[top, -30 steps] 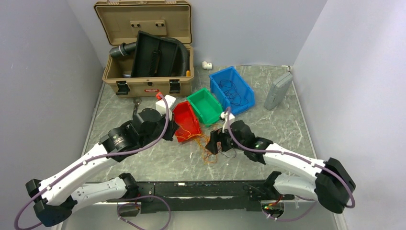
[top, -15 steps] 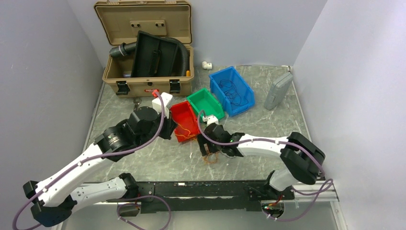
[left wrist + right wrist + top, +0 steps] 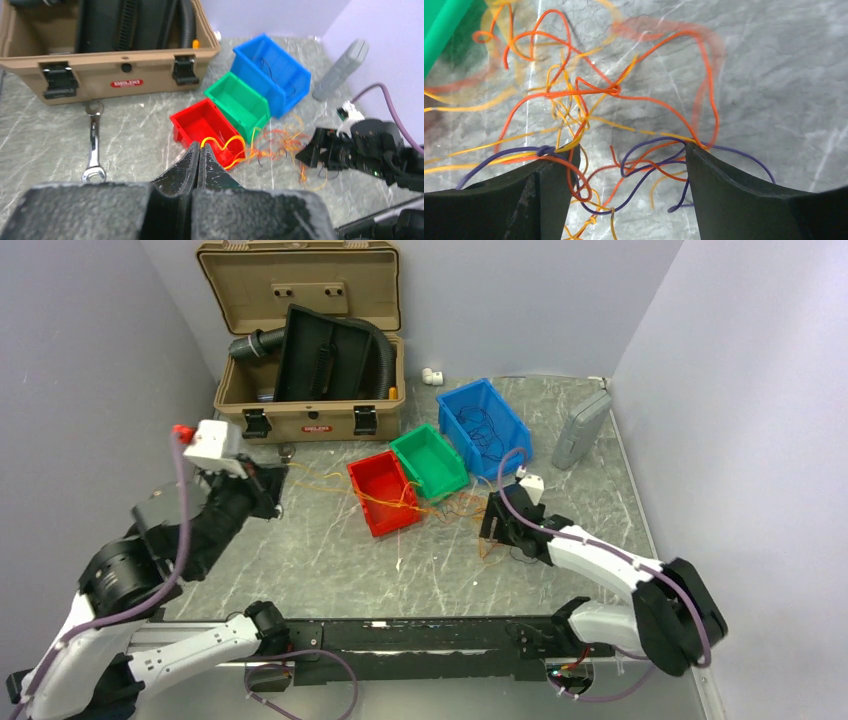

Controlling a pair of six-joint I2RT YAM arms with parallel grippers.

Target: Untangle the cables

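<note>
The cables (image 3: 440, 505) lie as a loose knot on the table (image 3: 320, 550), just off the near right corner of the red bin (image 3: 360, 490) and in front of the green bin (image 3: 447, 488). They are mostly orange and yellow, with a few purple and red strands threaded through. Up close the strands cross and loop over each other in many places, and at least one tight little twist shows among the orange ones.

A yellow-orange strand is drawn out leftward from the knot, across the red bin, to the left gripper (image 3: 270, 480). That gripper is held up over the left side of the table, its fingers pressed together on the strand's end. The right gripper (image 3: 490, 530) sits low at the right edge of the knot with its fingers spread wide. Wires lie between the fingers and rest against the tips, but it is pinching nothing that I can see.

Farther back, the blue bin (image 3: 510, 462) has a few thin dark wires in it, which I take to be ones already freed. The green bin looks empty.

My judgement is that the job is in its early part. One strand is being teased out, while the bulk of the tangle is one clump to be separated wire by wire.
</note>
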